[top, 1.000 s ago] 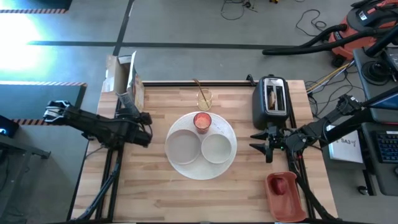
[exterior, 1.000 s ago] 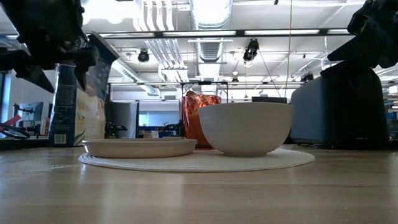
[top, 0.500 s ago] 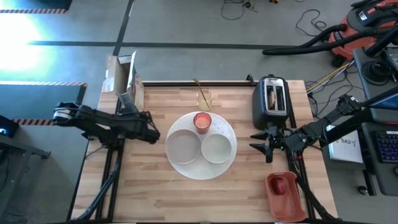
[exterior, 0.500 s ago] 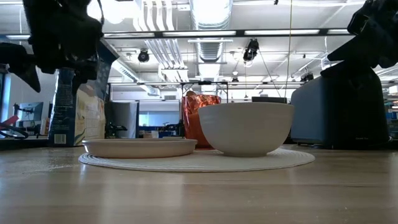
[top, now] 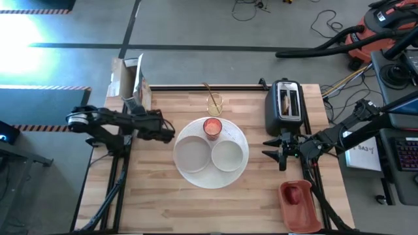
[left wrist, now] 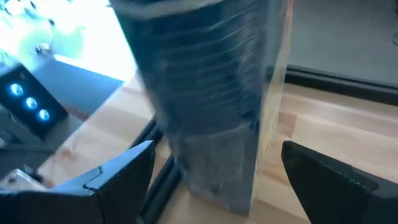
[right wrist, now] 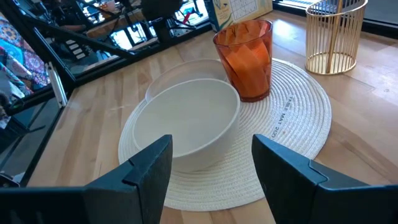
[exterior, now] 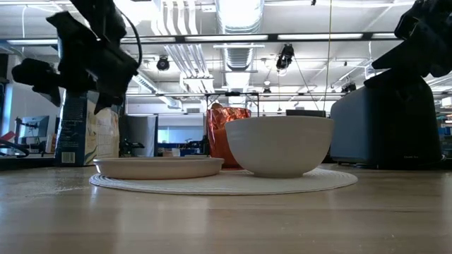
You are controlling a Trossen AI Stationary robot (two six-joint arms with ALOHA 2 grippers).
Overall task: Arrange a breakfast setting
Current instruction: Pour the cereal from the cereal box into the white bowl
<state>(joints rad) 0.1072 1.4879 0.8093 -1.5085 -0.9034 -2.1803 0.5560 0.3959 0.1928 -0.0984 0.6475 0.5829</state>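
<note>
Right wrist: bowl point(right wrist: 189, 121) beyond spread jaws

At the middle of the wooden tabletop point(top: 163, 202), a round woven placemat point(top: 210, 152). On it, a shallow white plate point(top: 192, 154) to the left, touching a deep white bowl point(top: 227, 155) to the right, with a translucent red cup point(top: 211, 127) just behind both. Behind the placemat, near the far edge, a gold wire holder point(top: 215, 103). At the far left corner, an upright printed carton point(top: 132, 81). At the far right, a black toaster point(top: 286, 104) with a brown toast slice point(top: 286, 101) in a slot. Near the front right corner, a red tray point(top: 299, 204) with a small red fruit point(top: 295, 193) in it.
</note>
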